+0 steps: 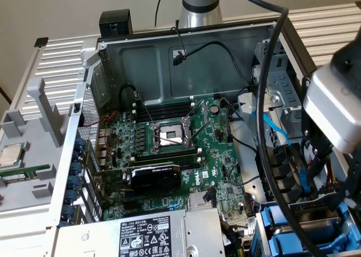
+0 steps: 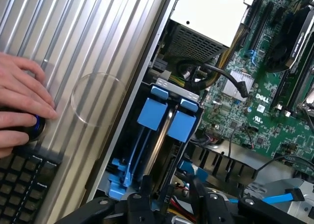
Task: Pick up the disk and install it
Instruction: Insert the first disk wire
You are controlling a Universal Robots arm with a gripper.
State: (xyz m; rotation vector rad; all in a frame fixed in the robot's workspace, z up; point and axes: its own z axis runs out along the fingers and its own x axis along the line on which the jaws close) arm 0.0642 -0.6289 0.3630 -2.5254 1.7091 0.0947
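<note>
Disk [image 2: 182,126], a flat silver hard drive framed by a blue plastic carrier, stood edgewise in the grey metal drive bay [image 2: 172,85] just ahead of the black gripper [image 2: 170,192], whose hold could not be told. Risk judged: a tilted carrier jamming, or snagging the red-and-yellow cables [image 2: 172,211] alongside.

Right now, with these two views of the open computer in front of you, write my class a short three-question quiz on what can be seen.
1. True or false: a person's hand lies right next to a keyboard.
2. What colour are the two carrier tabs beside the circuit board? A red, B blue, C yellow.
3. Which brand name is printed in white on the green motherboard?

Key: 1 true; 2 B; 3 Dell.
</note>
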